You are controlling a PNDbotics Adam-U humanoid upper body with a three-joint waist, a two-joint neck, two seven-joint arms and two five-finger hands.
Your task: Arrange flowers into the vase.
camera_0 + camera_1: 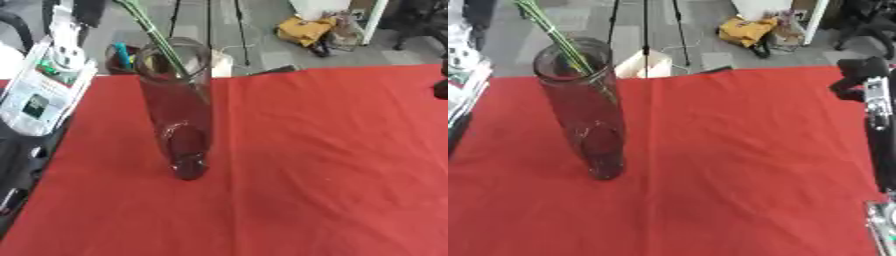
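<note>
I see the tall clear glass vase (179, 107) standing upright on the red-covered bench (332, 150) near its far left corner, thin green stems (557, 37) leaning in it, blooms cut off above. My right arm (877, 125) shows along the bench's right edge, its fingers apart.

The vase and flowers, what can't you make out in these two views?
- Flower heads: the green stems run off the top edge in both views.
- Stem ends inside the vase: lost behind dark, blurred glass.
- Left hand: partly cut off by the top edge in both views.
</note>
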